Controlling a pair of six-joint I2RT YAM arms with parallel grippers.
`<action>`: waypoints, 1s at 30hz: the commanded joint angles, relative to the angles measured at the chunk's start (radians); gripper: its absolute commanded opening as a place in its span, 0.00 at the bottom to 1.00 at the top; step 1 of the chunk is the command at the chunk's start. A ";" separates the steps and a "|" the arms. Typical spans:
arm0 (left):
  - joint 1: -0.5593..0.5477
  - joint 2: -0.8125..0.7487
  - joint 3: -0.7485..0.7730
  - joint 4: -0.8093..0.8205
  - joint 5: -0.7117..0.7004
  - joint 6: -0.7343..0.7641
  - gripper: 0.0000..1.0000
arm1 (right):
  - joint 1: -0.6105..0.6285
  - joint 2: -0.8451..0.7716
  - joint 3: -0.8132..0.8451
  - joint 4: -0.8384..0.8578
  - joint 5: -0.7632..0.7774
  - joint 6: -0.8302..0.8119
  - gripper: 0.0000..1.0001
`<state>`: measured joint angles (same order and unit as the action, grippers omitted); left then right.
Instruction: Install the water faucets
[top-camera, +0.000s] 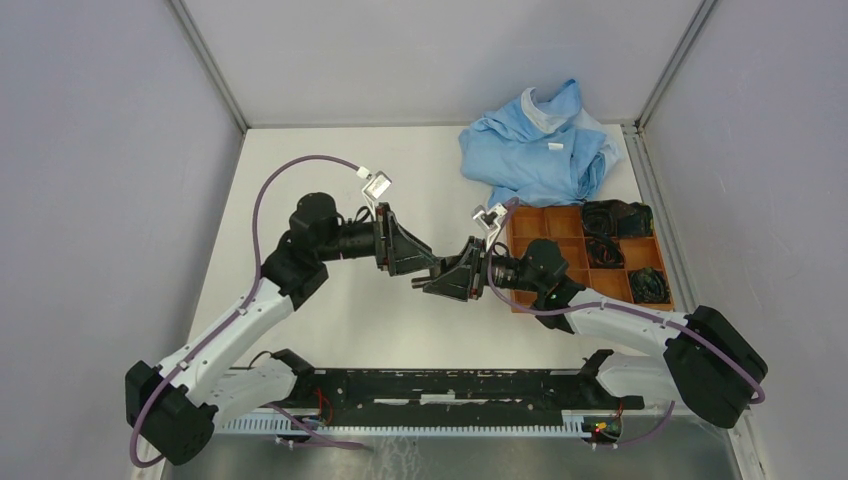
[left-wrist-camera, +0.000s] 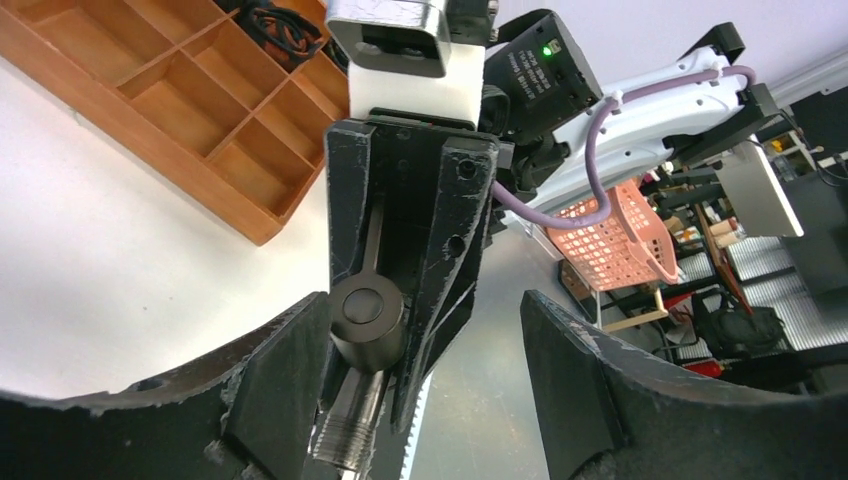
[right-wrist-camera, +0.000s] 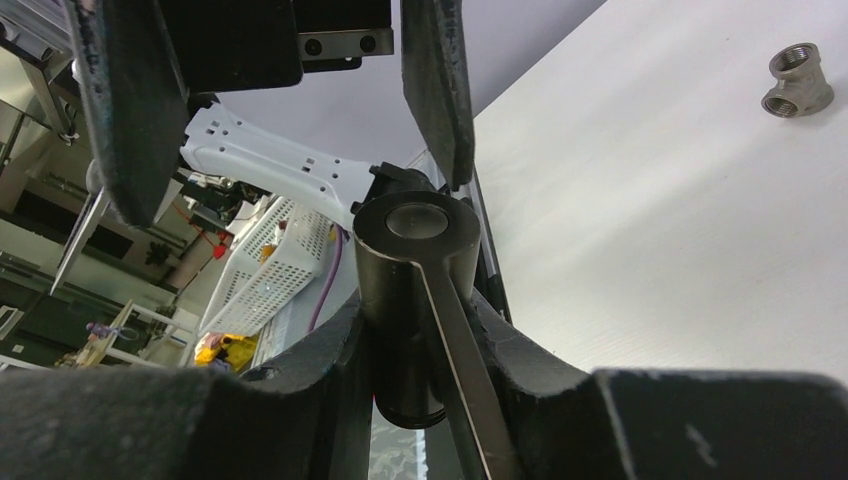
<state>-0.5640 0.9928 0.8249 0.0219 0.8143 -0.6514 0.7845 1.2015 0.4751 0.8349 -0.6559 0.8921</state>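
My right gripper (top-camera: 428, 284) (right-wrist-camera: 420, 322) is shut on a dark grey faucet (right-wrist-camera: 405, 300) (left-wrist-camera: 362, 330), a cylinder with a round cap, a thin lever and a threaded end, held above the table's middle. My left gripper (top-camera: 424, 268) (left-wrist-camera: 422, 330) is open, its fingers (left-wrist-camera: 275, 380) on either side of the faucet. The left finger is close beside the faucet and the right finger stands well apart. A silvery-grey T-shaped pipe fitting (right-wrist-camera: 797, 80) lies on the white table, away from both grippers. I cannot make it out in the top view.
An orange compartment tray (top-camera: 560, 225) (left-wrist-camera: 150, 90) holding black cables (top-camera: 615, 215) sits at the right, behind the right arm. A crumpled blue cloth (top-camera: 540, 145) lies at the back right. A black rail (top-camera: 450, 385) runs along the near edge.
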 joint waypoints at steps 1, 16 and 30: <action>-0.026 0.017 -0.009 0.097 0.003 -0.059 0.75 | 0.007 -0.010 0.062 0.060 -0.025 -0.012 0.00; -0.048 0.055 -0.023 0.030 -0.018 -0.004 0.78 | 0.007 -0.010 0.062 0.075 -0.030 0.001 0.00; -0.049 0.051 -0.070 0.097 0.019 -0.057 0.44 | 0.007 -0.010 0.056 0.091 -0.025 0.015 0.00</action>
<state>-0.6083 1.0420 0.7624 0.0605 0.7952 -0.6701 0.7883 1.2045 0.4858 0.8207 -0.6781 0.8936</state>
